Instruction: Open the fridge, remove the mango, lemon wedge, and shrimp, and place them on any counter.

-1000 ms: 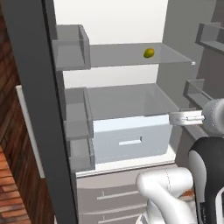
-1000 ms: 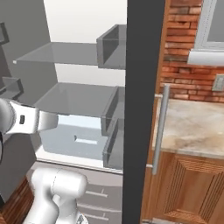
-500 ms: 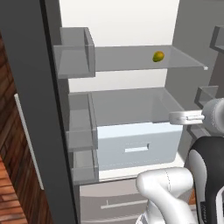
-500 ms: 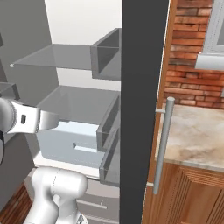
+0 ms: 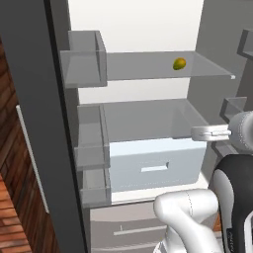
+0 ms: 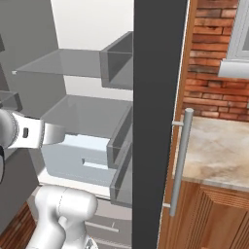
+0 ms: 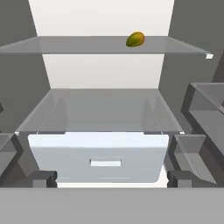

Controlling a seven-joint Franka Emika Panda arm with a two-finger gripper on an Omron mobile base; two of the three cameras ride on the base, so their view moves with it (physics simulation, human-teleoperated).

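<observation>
Hand view: fridge (image 7: 109, 74) open, doors swung wide. Pale drawer (image 7: 98, 157) below lower shelf. Mango (image 7: 135, 39) near back right of upper shelf (image 7: 78, 45). Gripper (image 7: 111, 178) empty, fingers wide apart, facing drawer.

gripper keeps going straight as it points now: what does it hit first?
Probably the pale drawer under the lower shelf: the open gripper points about at its front. Depth unclear. The mango lies well above that line.

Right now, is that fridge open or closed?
Open. The fridge shows its white interior, with the mango sitting on the upper grey shelf.
</observation>
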